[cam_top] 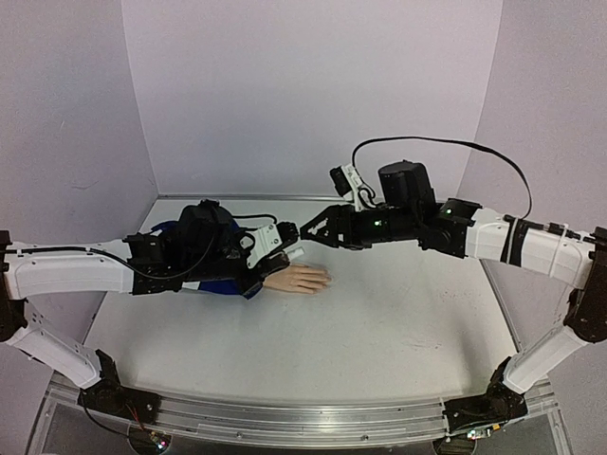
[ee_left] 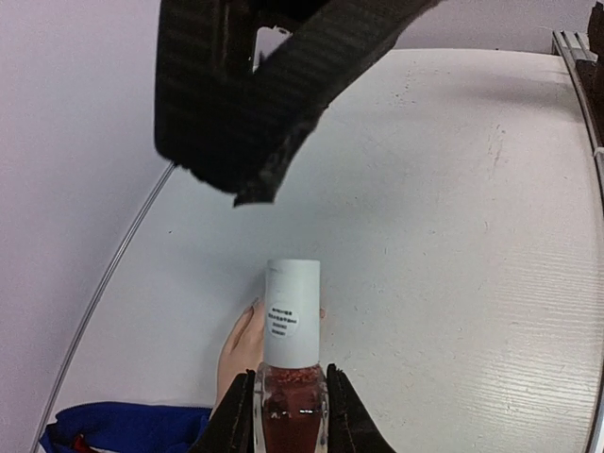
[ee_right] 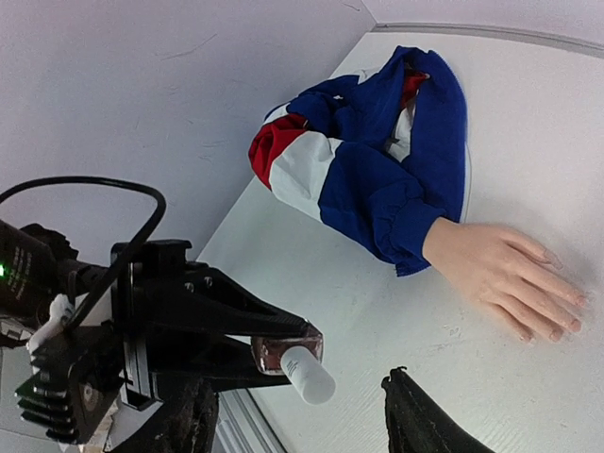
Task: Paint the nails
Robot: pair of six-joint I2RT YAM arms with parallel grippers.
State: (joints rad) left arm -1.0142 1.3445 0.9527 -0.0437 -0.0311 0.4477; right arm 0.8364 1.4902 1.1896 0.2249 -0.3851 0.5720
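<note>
**Getting the cap off cleanly**

Our left tool (ee_left: 288, 413) pinches a small glass bottle of reddish polish with a white cylindrical cap (ee_left: 291, 326), above the white table (cam_top: 408, 313). Our right tool (ee_right: 300, 408) stands spread near that cap, not gripping it. We should centre on the cap, close squarely and twist without tipping the bottle. The nails (ee_right: 569, 332) of the pale peach mannequin hand (ee_right: 500, 274) lie flat on the table below.

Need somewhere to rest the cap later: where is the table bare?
Bare: the wide stretch of table right of the hand, down to the near rail; also the strip between hand and rail. Crowded: left-centre, where the left pincer holds the bottle over the hand, the open right pincer faces it, with the sleeve at the left.
</note>
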